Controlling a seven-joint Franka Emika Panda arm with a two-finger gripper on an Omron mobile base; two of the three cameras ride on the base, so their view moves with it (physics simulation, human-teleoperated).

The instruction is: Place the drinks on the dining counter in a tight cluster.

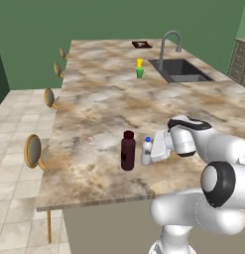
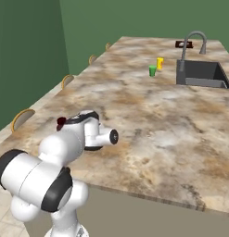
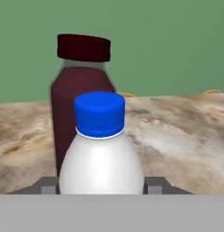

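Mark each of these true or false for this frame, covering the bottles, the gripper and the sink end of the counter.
1. The gripper is shut on the blue-capped bottle. True.
2. The maroon bottle lies on its side. False: it stands upright.
3. The blue-capped bottle stands close beside the maroon bottle. True.
4. The green-and-yellow item sits inside the sink. False: it stands on the dining counter beside the sink.
5. The faucet curves over the sink. True.
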